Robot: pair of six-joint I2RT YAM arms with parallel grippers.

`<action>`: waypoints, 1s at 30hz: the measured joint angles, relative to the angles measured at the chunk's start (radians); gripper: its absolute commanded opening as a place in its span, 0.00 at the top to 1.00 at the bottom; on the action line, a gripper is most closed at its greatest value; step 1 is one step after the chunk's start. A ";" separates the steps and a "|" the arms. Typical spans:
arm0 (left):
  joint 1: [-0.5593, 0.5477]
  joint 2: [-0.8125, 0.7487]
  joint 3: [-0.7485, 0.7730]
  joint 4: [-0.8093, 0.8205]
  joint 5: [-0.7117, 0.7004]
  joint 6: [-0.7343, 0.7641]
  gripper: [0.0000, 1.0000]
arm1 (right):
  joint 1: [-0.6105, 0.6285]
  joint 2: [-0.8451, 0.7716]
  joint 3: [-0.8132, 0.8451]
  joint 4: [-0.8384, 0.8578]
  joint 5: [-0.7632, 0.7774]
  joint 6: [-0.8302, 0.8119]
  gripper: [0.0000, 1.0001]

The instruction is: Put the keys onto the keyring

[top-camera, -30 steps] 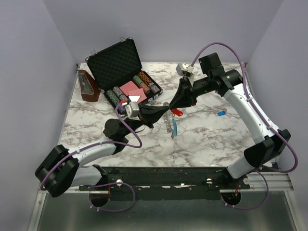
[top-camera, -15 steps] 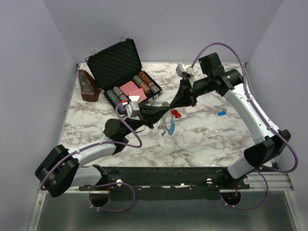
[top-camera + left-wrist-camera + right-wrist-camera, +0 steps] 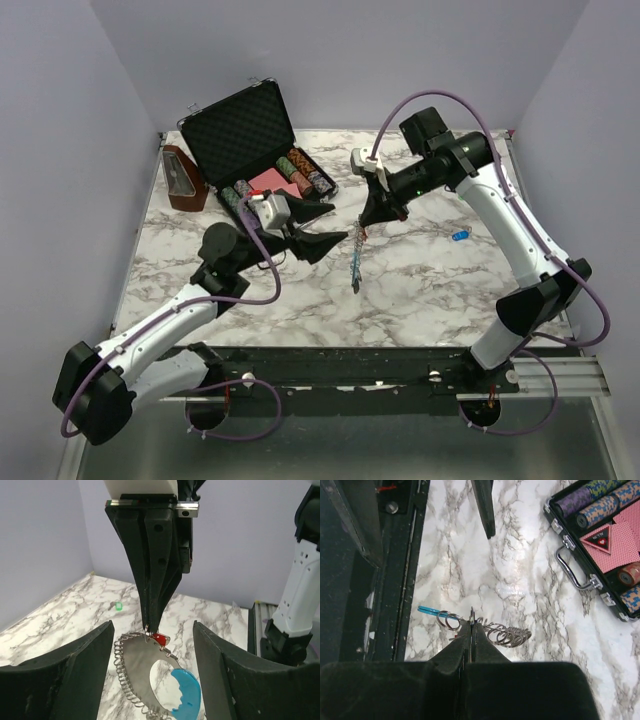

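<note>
Filling most of the overhead view, a white marbled table (image 3: pixel 430 290) is carrying an open black case (image 3: pixel 240 135) at its far left, with rolls of chips and red cards sitting in its tray. A brown wedge-shaped object (image 3: pixel 183 180) is standing just left of the case. The two arms are reaching toward the middle of the table from opposite sides. The left tool (image 3: pixel 335 224) is pointing at the right one with its fingers spread wide apart, holding nothing. The right tool (image 3: pixel 370 218) is pointing downward with its fingers pressed together on the top end of the keyring (image 3: pixel 356 260). The keyring is hanging from that pinch just in front of the left tool, its silver coils trailing down and a bright blue curved part showing at the lower end. The red key (image 3: pixel 159 639) is sitting right under the right tool's tips, against the top of the coil; whether it is threaded on, I cannot tell. The blue key (image 3: pixel 460 236) is lying flat on the table, well apart to the right of the keyring.
</note>
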 measured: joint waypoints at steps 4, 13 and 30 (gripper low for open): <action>0.006 0.030 0.085 -0.174 0.057 0.064 0.39 | 0.031 0.000 0.013 -0.019 0.068 -0.028 1.00; 0.006 0.128 0.151 -0.319 0.121 0.169 0.53 | 0.076 0.000 0.019 -0.029 0.140 -0.049 1.00; 0.006 0.204 0.213 -0.361 0.192 0.205 0.90 | 0.076 0.001 0.028 -0.031 0.150 -0.051 1.00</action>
